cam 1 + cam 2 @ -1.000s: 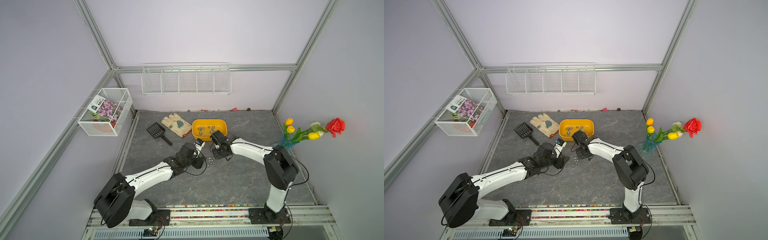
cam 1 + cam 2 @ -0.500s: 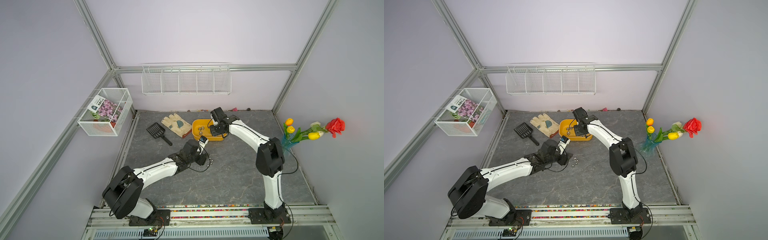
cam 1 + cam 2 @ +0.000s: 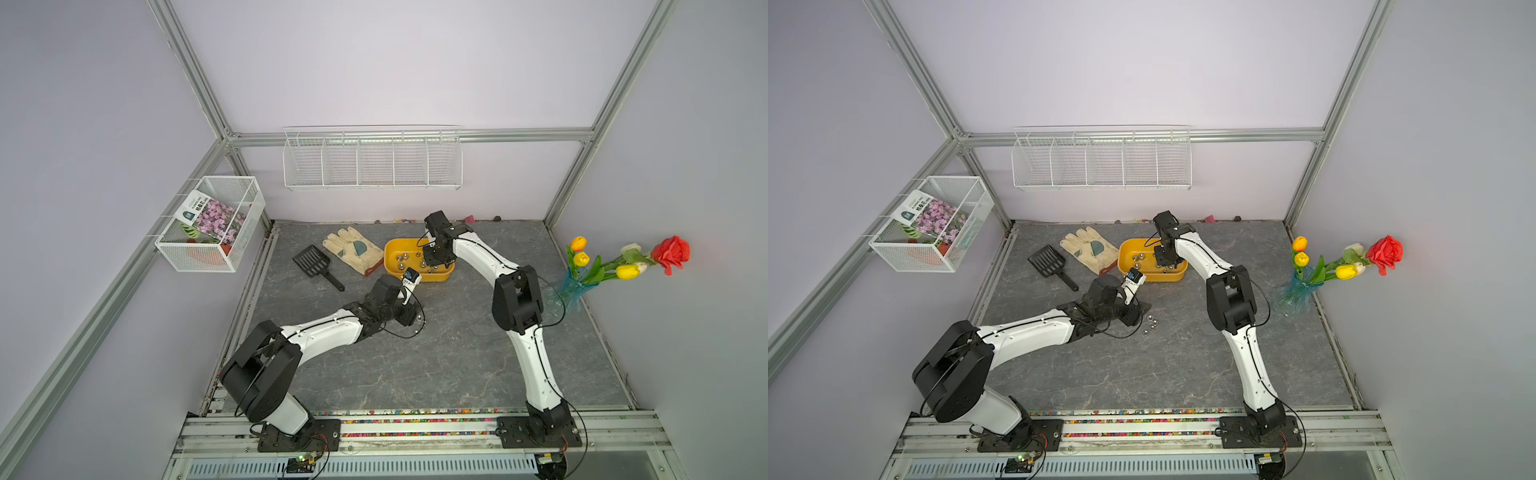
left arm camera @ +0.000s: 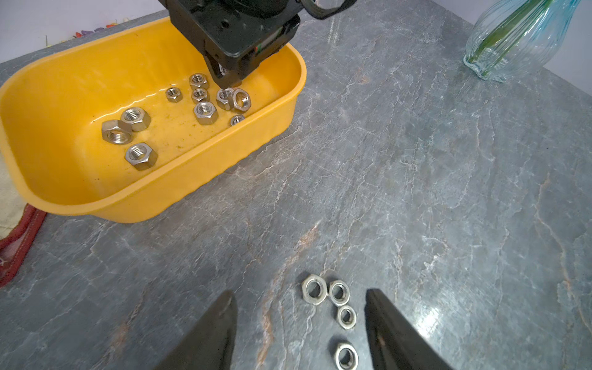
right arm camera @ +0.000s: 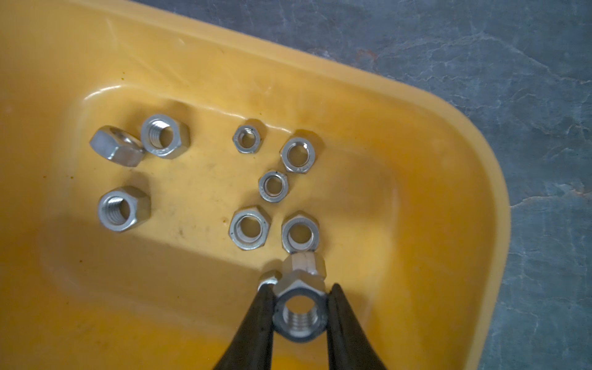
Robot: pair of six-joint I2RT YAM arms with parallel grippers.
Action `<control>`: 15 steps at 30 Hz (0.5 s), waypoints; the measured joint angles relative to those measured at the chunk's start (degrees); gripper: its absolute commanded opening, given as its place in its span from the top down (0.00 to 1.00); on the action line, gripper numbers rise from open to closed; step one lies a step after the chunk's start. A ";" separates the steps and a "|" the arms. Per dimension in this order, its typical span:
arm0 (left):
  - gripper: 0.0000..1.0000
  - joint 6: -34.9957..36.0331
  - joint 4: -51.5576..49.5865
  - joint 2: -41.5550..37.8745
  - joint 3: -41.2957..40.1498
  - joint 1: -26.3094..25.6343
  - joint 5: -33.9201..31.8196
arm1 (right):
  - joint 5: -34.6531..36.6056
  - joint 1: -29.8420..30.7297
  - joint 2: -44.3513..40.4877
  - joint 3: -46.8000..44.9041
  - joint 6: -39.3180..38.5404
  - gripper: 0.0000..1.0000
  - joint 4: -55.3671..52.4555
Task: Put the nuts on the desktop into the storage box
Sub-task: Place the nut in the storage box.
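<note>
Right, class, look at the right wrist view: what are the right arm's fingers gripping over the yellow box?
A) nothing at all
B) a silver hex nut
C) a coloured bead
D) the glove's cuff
B: the right gripper has its fingers clamped on either side of a silver nut, held over the storage box.

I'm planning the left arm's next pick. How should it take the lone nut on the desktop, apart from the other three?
Probably straight down, closing on two opposite outer flats of the lone nut. It lies flat, hole up, clear of the other three nuts, between the left gripper's open fingers.
</note>
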 measured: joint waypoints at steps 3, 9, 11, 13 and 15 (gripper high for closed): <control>0.34 0.00 0.09 0.57 0.81 0.04 0.39 | -0.22 -0.24 0.81 0.48 -0.15 0.73 -0.04; 0.34 0.02 0.04 1.25 1.27 0.04 0.52 | -0.72 -0.28 3.08 0.48 -0.26 0.70 -0.15; 0.34 0.00 -0.02 1.40 1.40 0.04 0.52 | -1.03 -0.31 3.48 0.50 -0.28 0.69 -0.07; 0.34 0.02 -0.09 1.55 1.62 0.04 0.52 | -1.20 -0.33 3.48 0.81 -0.37 0.68 -0.09; 0.34 0.02 -0.11 1.55 1.62 0.04 0.52 | -1.29 -0.35 3.48 0.87 -0.42 0.66 -0.13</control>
